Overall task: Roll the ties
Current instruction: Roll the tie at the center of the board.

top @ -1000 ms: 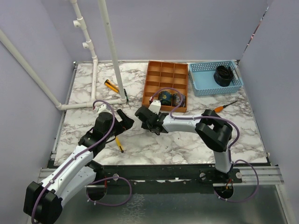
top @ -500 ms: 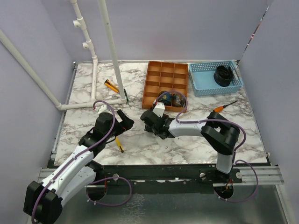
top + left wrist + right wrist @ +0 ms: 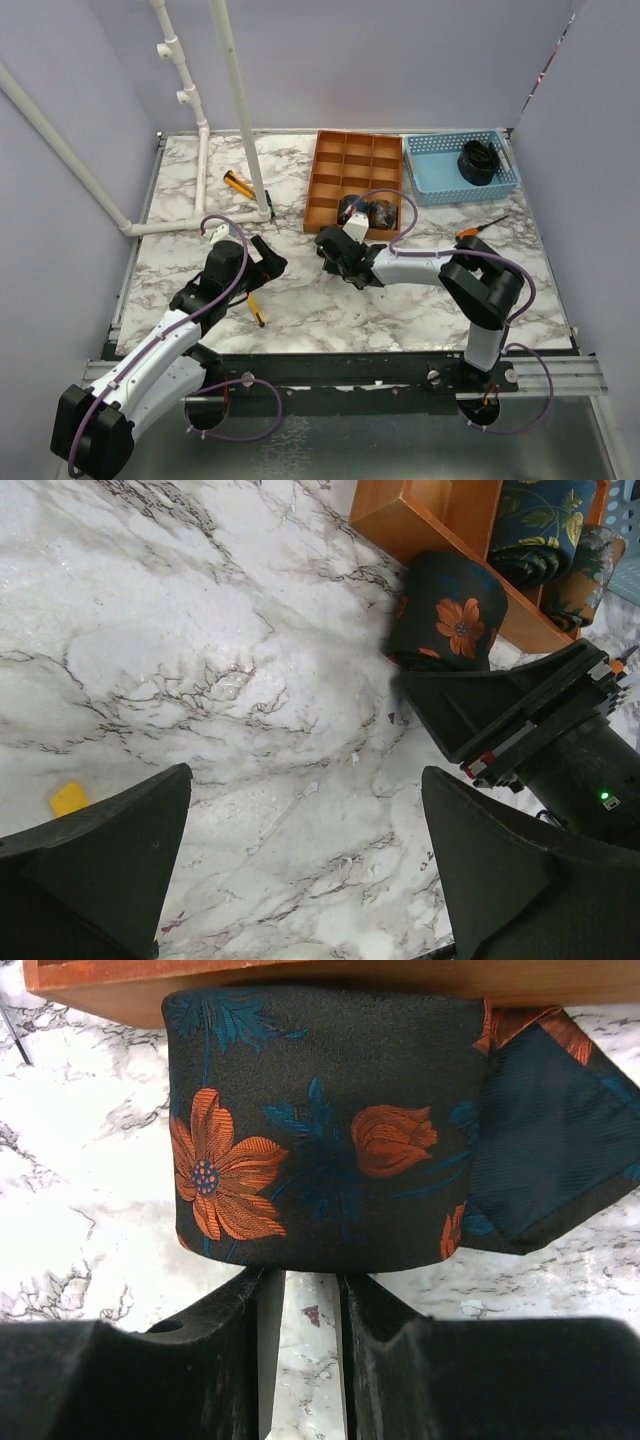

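Fixed overhead view from the near edge, wrist cameras low and close (both catching the floral tie [image 3: 320, 1130])

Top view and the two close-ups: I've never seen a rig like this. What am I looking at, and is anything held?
Two robot arms are bolted at the near edge of a marble table. The top view looks down from behind them. The close-ups come from a camera on each wrist; the black wedges at the bottom are that arm's own fingers. On it stand an orange tray with two rolled ties in it, a blue basket with a dark coil, small tools and a white pipe frame. A flowered roll lies on the marble in front of the tray. The left gripper is wide open, empty. The right gripper has its tips at that roll, jaws nearly together; whether they pinch fabric I cannot tell.
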Action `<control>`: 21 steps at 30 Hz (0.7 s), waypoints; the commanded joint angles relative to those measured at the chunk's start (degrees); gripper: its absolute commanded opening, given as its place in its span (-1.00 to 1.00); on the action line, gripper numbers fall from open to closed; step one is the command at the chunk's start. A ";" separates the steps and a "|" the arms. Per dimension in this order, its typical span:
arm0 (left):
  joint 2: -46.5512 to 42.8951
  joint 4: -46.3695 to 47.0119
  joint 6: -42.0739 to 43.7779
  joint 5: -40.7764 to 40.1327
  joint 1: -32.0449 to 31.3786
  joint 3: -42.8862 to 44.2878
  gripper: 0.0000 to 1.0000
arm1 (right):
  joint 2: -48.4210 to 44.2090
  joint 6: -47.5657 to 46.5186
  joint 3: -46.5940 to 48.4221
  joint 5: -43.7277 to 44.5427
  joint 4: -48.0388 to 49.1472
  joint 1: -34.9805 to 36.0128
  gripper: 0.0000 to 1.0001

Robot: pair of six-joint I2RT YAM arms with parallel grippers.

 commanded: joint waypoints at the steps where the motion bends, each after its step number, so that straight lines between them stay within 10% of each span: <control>1: 0.18 -0.48 0.10 0.25 0.04 -0.69 0.95 | 3.11 -3.08 -3.32 0.31 -8.03 -1.34 -0.39; 21: 1.13 0.82 -0.14 0.78 0.04 -1.66 0.95 | 2.13 1.23 -6.12 -5.90 -4.44 -0.60 -0.46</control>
